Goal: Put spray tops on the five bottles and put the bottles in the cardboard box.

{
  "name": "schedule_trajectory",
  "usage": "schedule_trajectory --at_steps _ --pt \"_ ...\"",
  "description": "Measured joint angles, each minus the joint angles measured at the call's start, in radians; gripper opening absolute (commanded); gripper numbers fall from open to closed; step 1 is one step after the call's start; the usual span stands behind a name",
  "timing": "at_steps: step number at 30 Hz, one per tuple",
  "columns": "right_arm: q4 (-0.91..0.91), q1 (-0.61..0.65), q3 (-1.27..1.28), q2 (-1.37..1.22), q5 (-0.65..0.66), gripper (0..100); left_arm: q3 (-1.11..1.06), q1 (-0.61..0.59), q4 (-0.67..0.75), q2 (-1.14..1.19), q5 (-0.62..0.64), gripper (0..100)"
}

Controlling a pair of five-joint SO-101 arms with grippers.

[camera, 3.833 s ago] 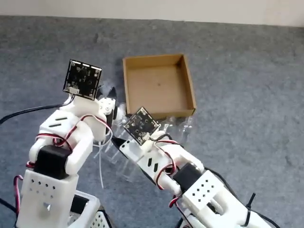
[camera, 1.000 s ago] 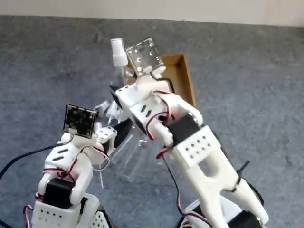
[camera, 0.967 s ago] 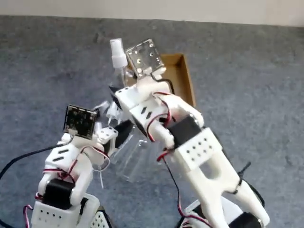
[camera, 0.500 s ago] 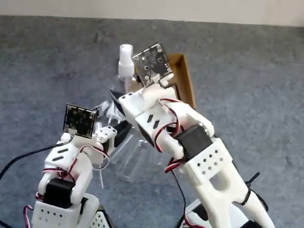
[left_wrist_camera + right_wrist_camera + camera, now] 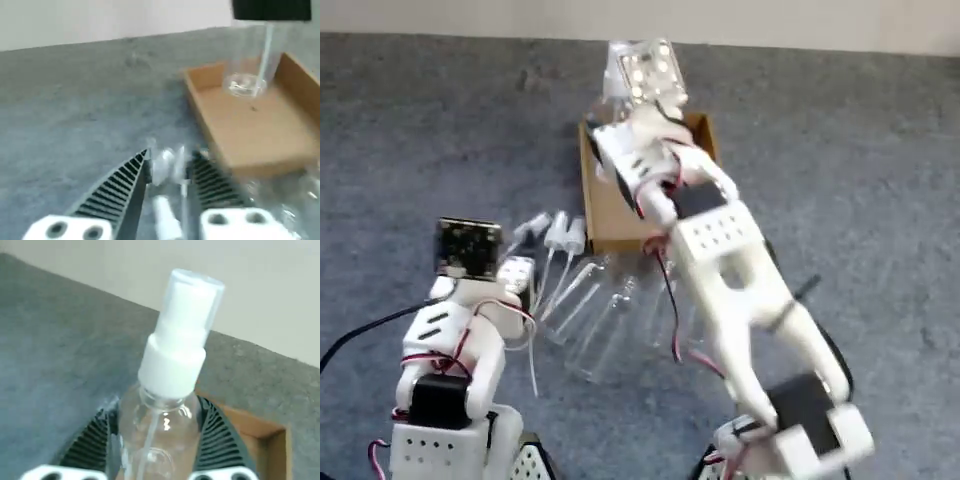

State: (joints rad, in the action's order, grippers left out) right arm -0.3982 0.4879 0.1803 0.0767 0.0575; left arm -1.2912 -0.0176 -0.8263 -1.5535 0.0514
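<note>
My right gripper (image 5: 155, 445) is shut on a clear bottle (image 5: 157, 437) that wears a white spray top (image 5: 180, 335). It holds the bottle upright over the cardboard box (image 5: 595, 215), near the box's far left corner. In the left wrist view the same bottle (image 5: 247, 65) hangs above the box (image 5: 250, 125). My left gripper (image 5: 171, 157) stands slightly open well above the carpet, with loose white spray tops (image 5: 167, 167) lying beyond its fingertips. From above, this gripper (image 5: 525, 270) sits beside the spray tops (image 5: 555, 235), left of the box.
Several clear bottles without tops (image 5: 610, 310) lie side by side on the grey carpet in front of the box, between the two arm bases. The right arm (image 5: 720, 250) stretches over them and over the box's near wall.
The right arm has lifted the topped bottle from beside the left gripper and carried it away over the box. The left arm has drawn back a little and to the left.
</note>
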Motion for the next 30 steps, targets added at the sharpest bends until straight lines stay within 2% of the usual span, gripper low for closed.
schedule_trajectory --at_steps 4,13,23,30 --pt "0.081 -0.014 -0.140 -0.213 0.000 0.4 -0.011 -0.055 0.037 0.002 0.000 1" --pt "0.103 -0.048 -0.400 -0.585 0.000 0.4 -0.040 -0.057 0.083 0.002 0.000 1" --pt "0.109 -0.048 -0.486 -0.700 0.000 0.4 -0.040 -0.057 0.086 0.002 0.000 1" --pt "0.204 -0.048 -0.491 -0.730 0.000 0.4 -0.040 -0.057 0.086 0.002 0.000 1"
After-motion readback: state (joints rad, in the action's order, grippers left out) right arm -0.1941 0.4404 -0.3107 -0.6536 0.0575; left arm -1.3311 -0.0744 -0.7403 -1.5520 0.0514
